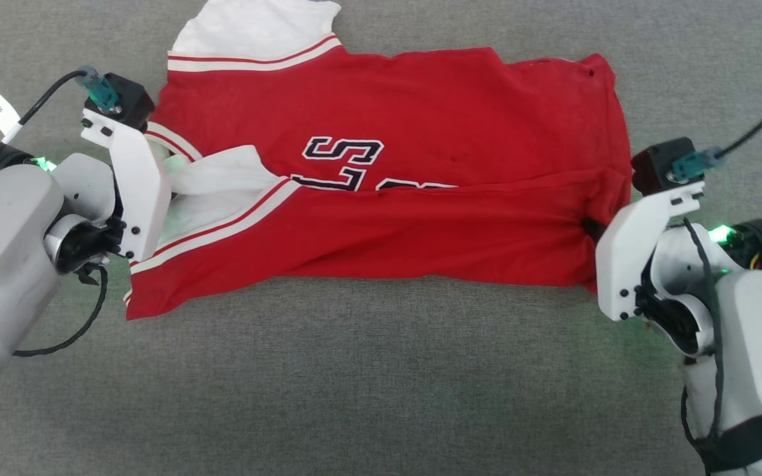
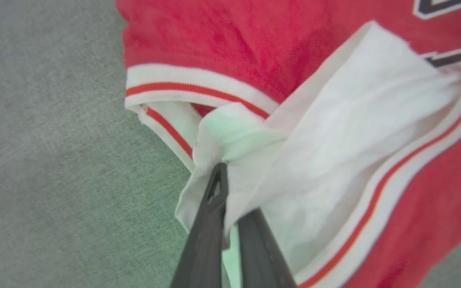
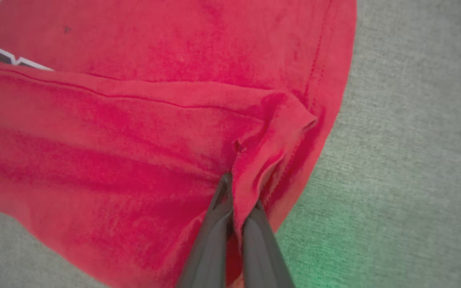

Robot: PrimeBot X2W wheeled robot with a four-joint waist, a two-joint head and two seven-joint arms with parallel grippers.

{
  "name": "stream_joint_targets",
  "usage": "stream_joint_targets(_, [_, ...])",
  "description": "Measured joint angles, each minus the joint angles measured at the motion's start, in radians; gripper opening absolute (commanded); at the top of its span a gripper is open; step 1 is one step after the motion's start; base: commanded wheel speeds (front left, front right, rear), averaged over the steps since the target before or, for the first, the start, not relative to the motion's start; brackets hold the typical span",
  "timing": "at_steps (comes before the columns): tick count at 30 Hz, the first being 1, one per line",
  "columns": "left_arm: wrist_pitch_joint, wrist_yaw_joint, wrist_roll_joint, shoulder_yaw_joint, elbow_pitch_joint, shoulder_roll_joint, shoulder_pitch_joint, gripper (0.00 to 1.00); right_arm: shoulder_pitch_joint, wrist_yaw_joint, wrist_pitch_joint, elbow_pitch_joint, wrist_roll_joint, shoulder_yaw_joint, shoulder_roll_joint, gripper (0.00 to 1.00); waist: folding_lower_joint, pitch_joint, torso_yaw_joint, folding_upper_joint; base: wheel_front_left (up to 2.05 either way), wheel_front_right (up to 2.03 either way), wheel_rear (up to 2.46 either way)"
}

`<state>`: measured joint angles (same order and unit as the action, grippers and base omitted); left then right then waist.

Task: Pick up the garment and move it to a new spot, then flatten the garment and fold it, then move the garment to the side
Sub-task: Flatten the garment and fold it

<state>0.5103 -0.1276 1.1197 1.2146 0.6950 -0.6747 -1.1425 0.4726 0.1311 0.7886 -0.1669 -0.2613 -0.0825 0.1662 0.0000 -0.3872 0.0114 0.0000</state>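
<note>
The garment (image 1: 421, 218) is lying half-folded, lettering (image 1: 344, 158) partly covered, on a grey fabric surface (image 1: 381, 383). The wrist views are showing what the head view is hiding: jaws of the left gripper (image 2: 230, 192) clamping a white sleeve (image 2: 334, 140), jaws of the right gripper (image 3: 238, 192) pinching a bunched red hem (image 3: 270, 132).

The garment (image 1: 460, 225) was red, its sleeves (image 1: 249, 30) white, its trim (image 1: 255, 61) striped red and white, its lettering (image 1: 341, 155) black with white outlines. The surface (image 1: 381, 383) was mottled grey. The left gripper (image 2: 230, 192) and right gripper (image 3: 240, 192) had dark grey fingers (image 2: 204, 240).
</note>
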Motion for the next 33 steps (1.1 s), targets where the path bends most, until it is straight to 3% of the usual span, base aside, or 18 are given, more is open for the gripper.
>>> stream_joint_targets(1, [0.014,0.0,0.012,0.002,0.015,0.007,-0.002,0.19,0.008,0.0,0.005,-0.009,0.003,-0.004,-0.001,0.04,0.0,-0.001,-0.003,0.0,0.0,0.0,0.0])
stream_joint_targets(2, [0.026,0.0,0.022,0.003,0.028,0.012,-0.006,0.33,0.016,0.0,0.01,-0.016,0.007,-0.01,-0.001,0.37,0.0,-0.002,-0.005,0.0,0.0,0.0,0.0])
stream_joint_targets(3, [0.032,0.0,0.037,0.004,0.037,0.013,-0.013,0.48,0.023,0.0,0.016,-0.023,0.006,-0.014,-0.001,0.88,0.0,-0.001,-0.007,0.0,0.0,0.0,0.0])
stream_joint_targets(4, [0.032,0.0,0.05,0.005,0.044,0.012,-0.018,1.0,0.03,0.0,0.024,-0.03,0.006,-0.019,-0.001,1.0,0.0,0.0,-0.008,0.0,0.0,0.0,0.0])
stream_joint_targets(11, [0.03,0.0,0.083,-0.004,0.063,-0.006,-0.046,1.0,0.02,0.0,0.029,0.017,-0.002,-0.004,0.001,1.0,0.0,0.028,0.002,0.0,0.0,0.0,0.0])
stream_joint_targets(18, [0.026,0.016,0.104,-0.014,-0.007,-0.07,-0.031,1.0,-0.052,0.0,-0.073,0.161,0.017,0.093,-0.033,1.0,0.0,0.059,0.019,0.0,0.0,0.0,0.0])
stream_joint_targets(24, [0.009,0.084,0.129,-0.025,-0.181,-0.157,0.047,1.0,-0.114,0.0,-0.24,0.278,0.05,0.138,-0.073,1.0,0.0001,0.072,0.009,0.0,0.0,0.0,0.0])
stream_joint_targets(33, [0.001,0.265,0.209,-0.036,-0.453,-0.293,0.207,1.0,-0.22,0.0,-0.46,0.382,0.099,0.227,-0.105,1.0,0.0,0.077,-0.025,0.0,0.0,0.0,0.0])
